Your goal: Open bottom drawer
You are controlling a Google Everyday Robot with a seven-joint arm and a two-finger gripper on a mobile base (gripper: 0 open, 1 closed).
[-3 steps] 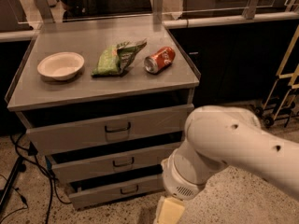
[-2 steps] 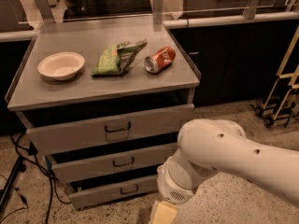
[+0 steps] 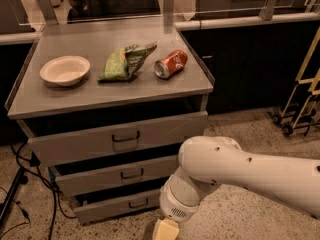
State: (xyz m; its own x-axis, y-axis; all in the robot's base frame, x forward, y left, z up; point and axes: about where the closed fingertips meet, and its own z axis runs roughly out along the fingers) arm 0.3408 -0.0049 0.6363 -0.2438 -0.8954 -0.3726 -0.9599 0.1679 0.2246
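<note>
Over the last second the arm has swung left and lower, so it now hides the right end of the bottom drawer. That drawer sits lowest in the desk and has not shifted, so I judge this to be the approach, with the pull not yet begun. The gripper hangs at the lower edge of the view, just right of and below the drawer's handle; it is mostly cut off, so I cannot tell how wide it stands, and no contact with the handle shows.
</note>
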